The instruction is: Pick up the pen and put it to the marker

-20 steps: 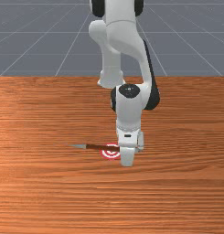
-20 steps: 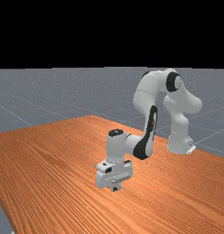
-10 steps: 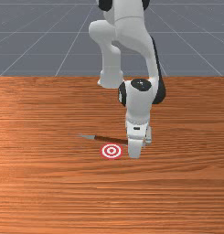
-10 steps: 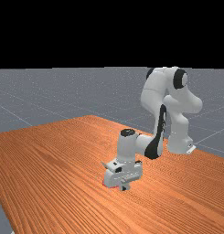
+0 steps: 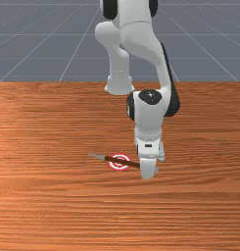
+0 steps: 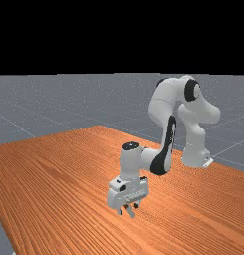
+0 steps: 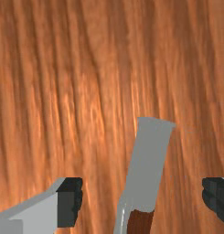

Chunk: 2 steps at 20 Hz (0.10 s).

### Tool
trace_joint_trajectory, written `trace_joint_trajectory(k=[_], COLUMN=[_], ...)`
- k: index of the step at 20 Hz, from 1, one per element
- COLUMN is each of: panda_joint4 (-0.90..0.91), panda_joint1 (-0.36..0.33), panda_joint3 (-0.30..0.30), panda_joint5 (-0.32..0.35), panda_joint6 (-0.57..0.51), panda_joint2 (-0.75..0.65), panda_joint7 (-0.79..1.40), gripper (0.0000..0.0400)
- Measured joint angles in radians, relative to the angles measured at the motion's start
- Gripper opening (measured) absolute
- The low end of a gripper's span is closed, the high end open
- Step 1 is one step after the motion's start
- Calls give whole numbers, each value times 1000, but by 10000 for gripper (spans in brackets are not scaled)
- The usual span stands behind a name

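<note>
Brown/grey pen (image 5: 122, 162), 1 pc.: betw. spread jaws, gap each side; across red/white bullseye (image 5: 119, 169) in front view. Long axis approx. crosswise to closing line, slightly skewed; small turn prob. needed.

pen (image 7: 149, 164) cut off at wrist view's bottom edge, marker (image 5: 118, 168) partly hidden behind pen
</note>
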<state>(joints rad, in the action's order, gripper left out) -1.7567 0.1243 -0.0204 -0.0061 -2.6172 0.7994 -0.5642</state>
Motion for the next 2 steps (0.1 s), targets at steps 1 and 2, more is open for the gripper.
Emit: trace_joint_trajectory(k=[1,2], panda_joint4=[-1,7], panda_joint1=[-1,-3], panda_joint3=[1,1], panda_joint5=[2,1], panda_joint6=[-1,3], panda_joint2=[-1,3], panda_joint7=[3,0], gripper=[393,396])
